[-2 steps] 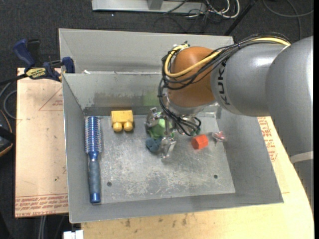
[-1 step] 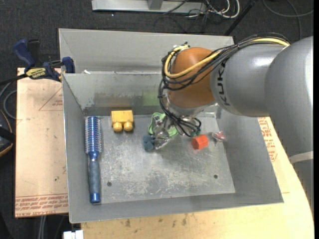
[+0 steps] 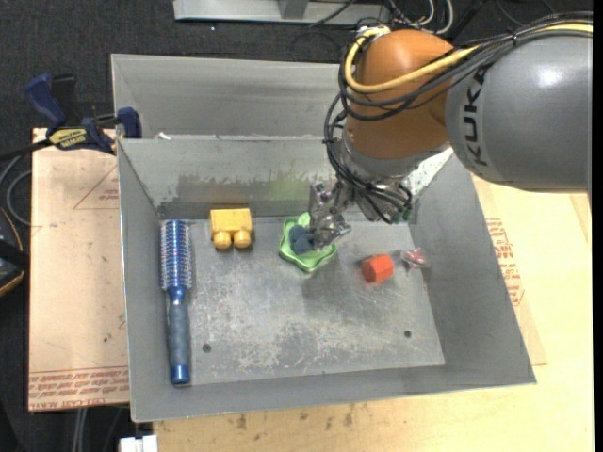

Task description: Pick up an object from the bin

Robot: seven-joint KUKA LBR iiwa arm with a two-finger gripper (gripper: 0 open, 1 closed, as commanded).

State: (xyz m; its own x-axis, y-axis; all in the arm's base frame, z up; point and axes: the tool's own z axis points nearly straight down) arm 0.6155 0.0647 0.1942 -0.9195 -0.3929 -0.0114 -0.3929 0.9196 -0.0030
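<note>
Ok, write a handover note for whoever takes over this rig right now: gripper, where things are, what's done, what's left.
Gripper: low over the green piece with a dark blue part, toward the back of the bin; grip cannot be told.
Others: blue hairbrush along the left wall, yellow block next to it, red block and small pinkish bit right of the gripper.
Done: nothing looks lifted.
Left: grasp one thing and raise it out.

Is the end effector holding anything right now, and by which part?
Cannot tell. The end effector is down at the upper right edge of the green thing; no grip is visible.
</note>
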